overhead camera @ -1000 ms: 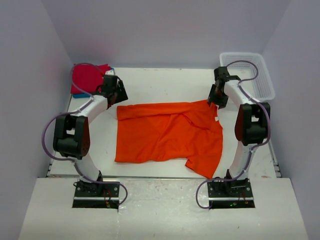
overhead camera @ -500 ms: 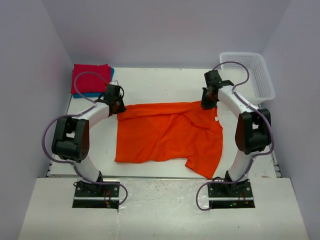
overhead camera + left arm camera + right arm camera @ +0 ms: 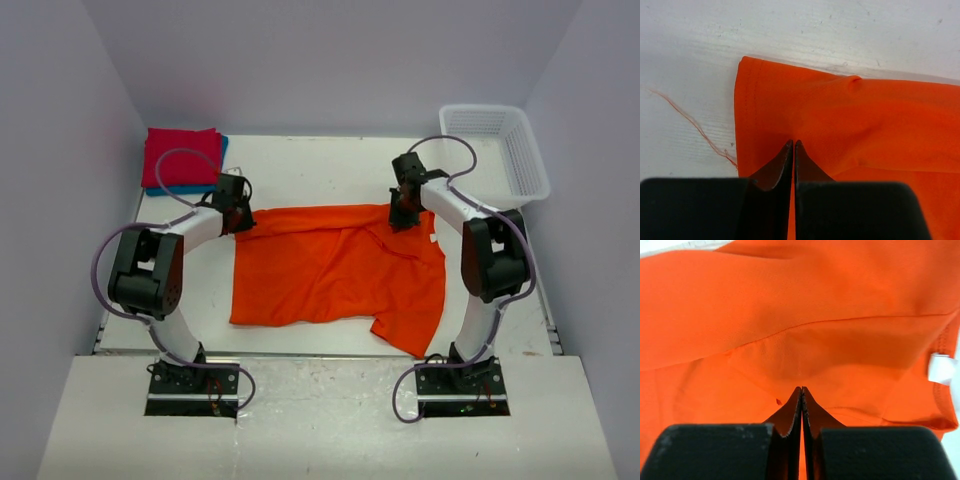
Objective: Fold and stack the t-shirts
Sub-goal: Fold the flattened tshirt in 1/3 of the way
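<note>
The orange t-shirt (image 3: 340,265) lies spread flat in the middle of the table, with one sleeve trailing toward the front right. My left gripper (image 3: 240,218) is at its far left corner, jaws shut and pinching the orange cloth (image 3: 865,115) at the tips (image 3: 792,143). At the shirt's far right edge my right gripper (image 3: 400,218) is shut too, and the cloth (image 3: 790,305) puckers around its tips (image 3: 801,388). A folded red t-shirt (image 3: 180,155) lies at the back left on a blue t-shirt (image 3: 192,188), of which only an edge shows.
A white mesh basket (image 3: 535,165) stands at the back right corner. A bare strip of white table (image 3: 320,170) runs behind the orange shirt. A loose orange thread (image 3: 690,122) trails left of the shirt's corner. A white label (image 3: 941,368) shows at the shirt's neck edge.
Both arms have come inward and down onto the far edge of the orange shirt. Both grippers went from open to shut on the cloth.
</note>
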Robot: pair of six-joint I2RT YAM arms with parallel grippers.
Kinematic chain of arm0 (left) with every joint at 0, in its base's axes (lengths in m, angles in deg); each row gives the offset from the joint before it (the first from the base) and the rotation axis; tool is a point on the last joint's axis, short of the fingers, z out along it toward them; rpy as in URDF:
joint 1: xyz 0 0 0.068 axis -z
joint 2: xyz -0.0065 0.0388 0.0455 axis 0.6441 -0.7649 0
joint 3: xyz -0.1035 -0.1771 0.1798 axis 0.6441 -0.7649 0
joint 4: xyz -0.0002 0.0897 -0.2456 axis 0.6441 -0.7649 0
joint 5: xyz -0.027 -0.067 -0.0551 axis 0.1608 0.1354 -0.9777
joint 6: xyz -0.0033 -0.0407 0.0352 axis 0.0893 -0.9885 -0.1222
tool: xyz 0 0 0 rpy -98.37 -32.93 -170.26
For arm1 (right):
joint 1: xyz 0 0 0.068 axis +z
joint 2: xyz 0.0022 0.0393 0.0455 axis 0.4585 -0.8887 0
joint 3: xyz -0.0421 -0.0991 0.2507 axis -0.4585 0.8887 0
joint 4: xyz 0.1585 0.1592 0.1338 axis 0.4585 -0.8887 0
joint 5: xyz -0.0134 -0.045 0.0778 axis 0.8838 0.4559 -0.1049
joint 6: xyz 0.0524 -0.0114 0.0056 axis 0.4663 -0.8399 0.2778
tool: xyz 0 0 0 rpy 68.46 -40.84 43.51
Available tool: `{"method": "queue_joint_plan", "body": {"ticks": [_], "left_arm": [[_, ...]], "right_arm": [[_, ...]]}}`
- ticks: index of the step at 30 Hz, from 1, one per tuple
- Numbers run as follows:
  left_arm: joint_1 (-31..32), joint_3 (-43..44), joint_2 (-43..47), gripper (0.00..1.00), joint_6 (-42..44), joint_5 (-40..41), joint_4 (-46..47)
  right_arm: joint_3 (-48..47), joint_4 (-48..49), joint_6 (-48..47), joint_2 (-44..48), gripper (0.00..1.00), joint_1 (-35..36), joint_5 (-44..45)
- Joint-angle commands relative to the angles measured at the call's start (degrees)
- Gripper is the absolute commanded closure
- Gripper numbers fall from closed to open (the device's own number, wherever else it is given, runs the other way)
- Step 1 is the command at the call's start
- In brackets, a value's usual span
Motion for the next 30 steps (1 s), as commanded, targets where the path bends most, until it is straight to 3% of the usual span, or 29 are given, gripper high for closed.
{"method": "queue_joint_plan", "body": {"ticks": [1, 20, 30], "left_arm": [[0.2, 0.2, -2.6, 0.98, 0.4, 1.3, 1.3], [-2.8, 1.6, -7.0, 0.98, 0.4, 4.2, -1.3], [-4.6, 1.3, -6.5, 0.98, 0.1, 5.9, -1.6]], "right_arm": [[-0.1, 1.4, 0.6, -1.6, 1.0, 1.1, -1.0], [-4.5, -1.1, 0.6, -4.4, 1.0, 2.2, 0.1], [2.5, 5.4, 2.3, 5.5, 1.0, 2.6, 1.8]]}}
